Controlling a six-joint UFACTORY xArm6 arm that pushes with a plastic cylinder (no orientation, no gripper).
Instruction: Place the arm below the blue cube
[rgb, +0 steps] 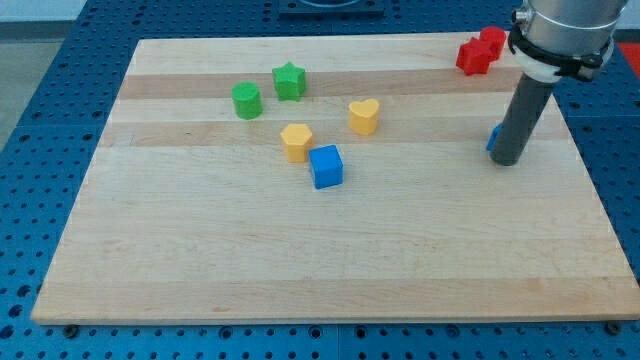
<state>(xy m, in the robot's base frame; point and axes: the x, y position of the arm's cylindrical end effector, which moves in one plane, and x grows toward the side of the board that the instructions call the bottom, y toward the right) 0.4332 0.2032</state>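
Observation:
The blue cube (326, 166) sits near the middle of the wooden board (200, 260). My tip (506, 161) rests on the board far to the view's right of the cube, at about the same height in the view. A sliver of another blue block (492, 137) shows just behind the rod on its left side; most of it is hidden by the rod.
A yellow block (296, 141) touches the blue cube's upper left. A yellow heart (364, 116) lies above it to the right. A green round block (246, 100) and a green star (289, 80) lie at upper left. Two red blocks (479, 51) sit at the top right.

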